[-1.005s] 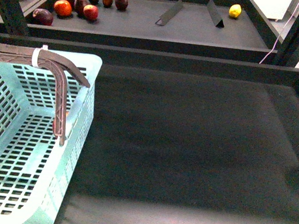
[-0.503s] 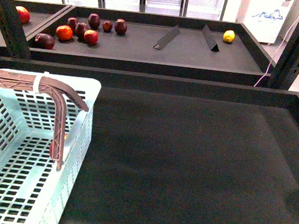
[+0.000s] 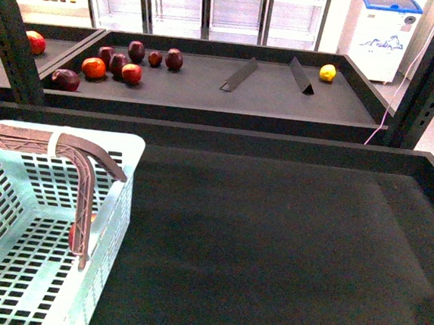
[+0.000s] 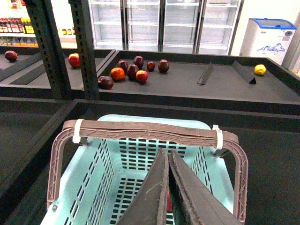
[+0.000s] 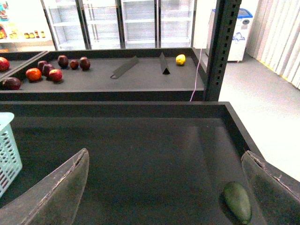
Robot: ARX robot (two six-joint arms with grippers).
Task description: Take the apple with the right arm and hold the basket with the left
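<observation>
Above the basket (image 4: 101,187) the left jaws press together, right jaws spread wide

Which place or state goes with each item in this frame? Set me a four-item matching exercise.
Items:
1. lemon
2. basket
3. left gripper
4. right gripper

Places or states:
A. wide open, nothing between the fingers
B. right end of the far tray
C. fingers pressed together
D. left side of the near tray

Pairs: 1-B, 2-D, 3-C, 4-A
</observation>
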